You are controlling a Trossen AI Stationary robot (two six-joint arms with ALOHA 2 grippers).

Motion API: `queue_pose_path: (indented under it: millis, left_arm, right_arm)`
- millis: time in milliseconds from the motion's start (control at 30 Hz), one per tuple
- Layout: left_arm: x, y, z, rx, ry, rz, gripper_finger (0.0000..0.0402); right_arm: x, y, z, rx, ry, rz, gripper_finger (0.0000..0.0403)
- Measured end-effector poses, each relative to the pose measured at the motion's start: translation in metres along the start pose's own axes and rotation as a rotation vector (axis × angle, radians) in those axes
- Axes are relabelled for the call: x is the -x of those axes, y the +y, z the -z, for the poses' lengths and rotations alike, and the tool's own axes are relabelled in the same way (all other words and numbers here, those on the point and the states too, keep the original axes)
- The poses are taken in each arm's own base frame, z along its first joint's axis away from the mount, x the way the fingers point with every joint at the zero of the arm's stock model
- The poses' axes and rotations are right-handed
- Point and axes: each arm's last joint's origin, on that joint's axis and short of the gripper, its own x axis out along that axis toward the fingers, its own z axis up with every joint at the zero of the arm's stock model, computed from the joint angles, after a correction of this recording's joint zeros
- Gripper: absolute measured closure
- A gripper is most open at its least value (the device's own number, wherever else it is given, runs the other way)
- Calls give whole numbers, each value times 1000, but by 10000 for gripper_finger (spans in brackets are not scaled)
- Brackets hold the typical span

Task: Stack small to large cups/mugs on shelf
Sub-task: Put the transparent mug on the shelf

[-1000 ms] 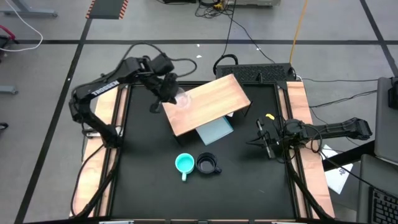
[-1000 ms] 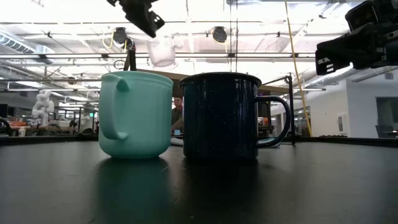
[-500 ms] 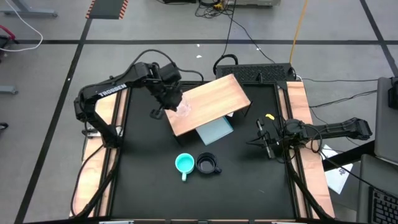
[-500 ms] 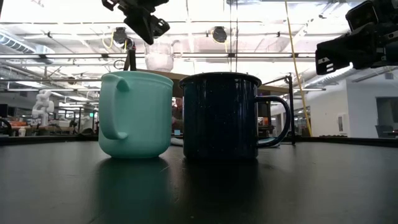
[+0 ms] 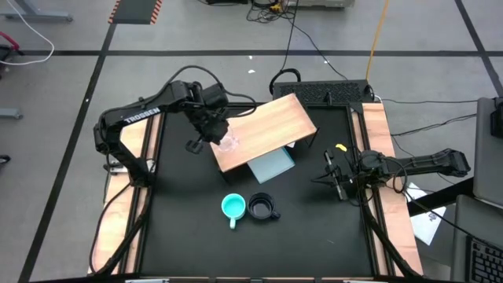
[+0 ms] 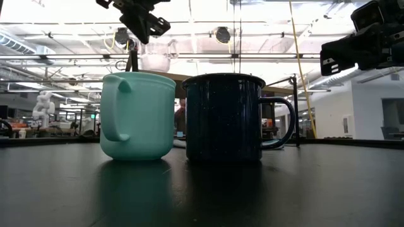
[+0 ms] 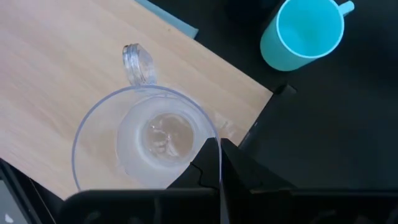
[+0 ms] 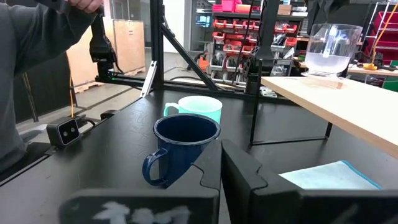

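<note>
The small clear glass cup [image 5: 229,142] stands upright at the near left corner of the light wooden shelf [image 5: 271,126]. My left gripper [image 5: 217,132] is shut on its rim. The cup also shows in the left wrist view [image 7: 146,146] and in the right wrist view [image 8: 333,46]. The turquoise mug [image 5: 232,207] and the black mug [image 5: 262,207] stand side by side on the black table in front of the shelf, each on its base. My right gripper [image 5: 334,174] waits shut and empty by the table's right edge. My left gripper pinches the glass cup's rim wall [image 7: 219,149], one finger inside the cup and one outside. The fingers come from above, pointing down. The cup is upright, its handle [image 7: 138,62] on the side away from the fingers, and its base is down on the shelf board [image 8: 348,106].
A pale blue-grey sheet [image 5: 271,165] lies on the table under the shelf's near edge. The shelf's dark frame legs [image 8: 256,106] stand behind the two mugs. A person's grey sleeve [image 8: 31,50] shows beyond the table in the right wrist view.
My left gripper has carried the glass cup toward the shelf's near left corner and down. The cup has stayed upright and has gone from above the board to down at it. My right arm and the two mugs have kept still.
</note>
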Motion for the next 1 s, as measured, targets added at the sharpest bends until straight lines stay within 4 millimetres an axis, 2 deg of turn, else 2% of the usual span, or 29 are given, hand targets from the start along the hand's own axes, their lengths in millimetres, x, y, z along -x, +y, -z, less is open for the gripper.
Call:
queue_pose_path:
  millis: [300,633,1000]
  left_arm:
    - [-1,0,0,4,-5,0,401]
    - [-18,2,4,3,13,5,401]
    - [-20,3,4,6,15,-2,398]
  right_arm:
    - [0,0,0,-3,0,0,403]
    - [0,0,0,-3,0,0,403]
    - [0,0,-1,4,-7,1,403]
